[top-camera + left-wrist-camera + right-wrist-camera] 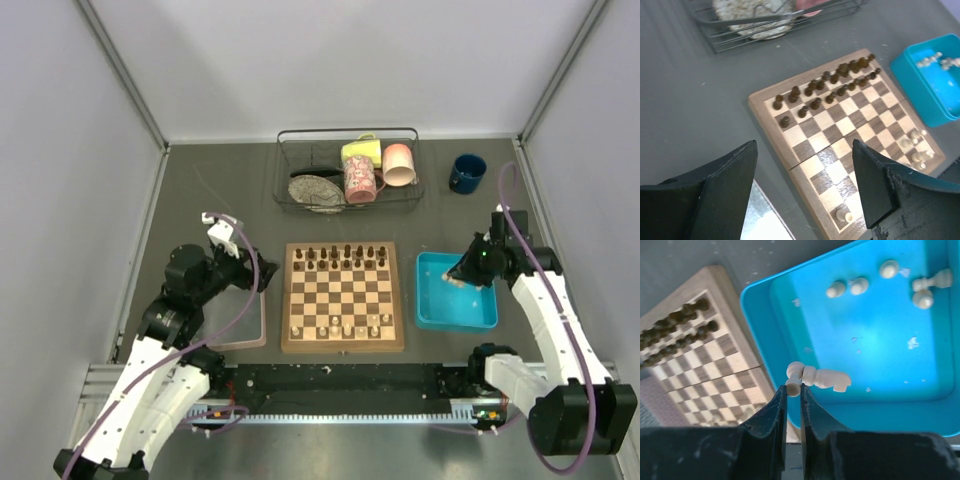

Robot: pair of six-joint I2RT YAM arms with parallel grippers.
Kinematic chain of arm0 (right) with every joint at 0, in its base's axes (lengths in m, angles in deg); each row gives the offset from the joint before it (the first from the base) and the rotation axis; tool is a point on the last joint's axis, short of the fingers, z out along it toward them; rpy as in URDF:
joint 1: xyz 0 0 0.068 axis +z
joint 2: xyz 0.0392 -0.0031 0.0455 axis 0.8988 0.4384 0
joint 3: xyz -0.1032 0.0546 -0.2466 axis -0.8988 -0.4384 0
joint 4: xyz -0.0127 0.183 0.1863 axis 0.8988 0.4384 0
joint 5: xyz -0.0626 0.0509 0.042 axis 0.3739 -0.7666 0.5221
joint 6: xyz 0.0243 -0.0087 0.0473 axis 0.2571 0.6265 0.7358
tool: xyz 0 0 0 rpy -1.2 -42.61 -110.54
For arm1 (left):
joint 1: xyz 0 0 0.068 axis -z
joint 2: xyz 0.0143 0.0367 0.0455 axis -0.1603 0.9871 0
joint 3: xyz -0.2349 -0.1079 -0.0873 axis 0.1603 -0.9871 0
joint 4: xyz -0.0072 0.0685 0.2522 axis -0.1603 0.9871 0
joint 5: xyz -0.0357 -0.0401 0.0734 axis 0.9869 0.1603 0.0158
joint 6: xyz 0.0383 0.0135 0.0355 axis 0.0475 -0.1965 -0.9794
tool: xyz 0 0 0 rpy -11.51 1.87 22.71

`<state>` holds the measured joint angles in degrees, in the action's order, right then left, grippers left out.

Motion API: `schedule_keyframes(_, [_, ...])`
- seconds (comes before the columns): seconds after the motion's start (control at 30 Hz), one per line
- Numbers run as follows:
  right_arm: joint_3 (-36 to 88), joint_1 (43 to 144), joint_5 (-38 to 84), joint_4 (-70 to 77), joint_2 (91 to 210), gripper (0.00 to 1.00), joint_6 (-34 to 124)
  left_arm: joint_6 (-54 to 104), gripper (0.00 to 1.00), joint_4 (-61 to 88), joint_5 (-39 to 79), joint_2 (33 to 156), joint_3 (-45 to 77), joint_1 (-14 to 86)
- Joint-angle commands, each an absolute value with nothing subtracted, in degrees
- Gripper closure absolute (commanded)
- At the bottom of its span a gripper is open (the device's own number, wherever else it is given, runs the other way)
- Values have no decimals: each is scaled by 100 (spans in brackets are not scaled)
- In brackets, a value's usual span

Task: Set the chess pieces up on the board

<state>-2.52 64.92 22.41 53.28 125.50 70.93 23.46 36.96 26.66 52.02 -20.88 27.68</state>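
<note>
While my right gripper (793, 396) is hanging inside the blue tray (758, 335), close to its wall on the board side, bare floor is lying open beyond it. Its fingers are pinching a pale chess piece (793, 385), almost closed. My left gripper (805, 175) is hovering spread wide and empty beside the left edge of the board (343, 345), and dark pieces (345, 257) are lining its far rows.
</note>
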Motion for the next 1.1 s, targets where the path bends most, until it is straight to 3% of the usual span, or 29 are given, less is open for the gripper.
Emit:
schedule_keyframes(0.0, [176, 6426, 1484, 5075, 12110, 100, 7350, 2316, 20, 2883, 3798, 5034, -2159, 2786])
schedule_keyframes(0.17, [334, 6426, 667, 4803, 11679, 100, 7675, 3115, 13, 1891, 4248, 4981, -2281, 2969])
schedule_keyframes(0.33, [808, 6426, 340, 4741, 11433, 100, 7702, 3127, 8, 1064, 3652, 5341, -2116, 3900])
schedule_keyframes(0.57, [1336, 6426, 217, 4741, 11178, 100, 7685, 2941, 5, -453, 2702, 6499, -2035, 5789])
schedule_keyframes(1.07, [2066, 6426, 278, 4547, 10580, 100, 7834, 2405, 1, -4130, 1577, 9269, -1342, 7514])
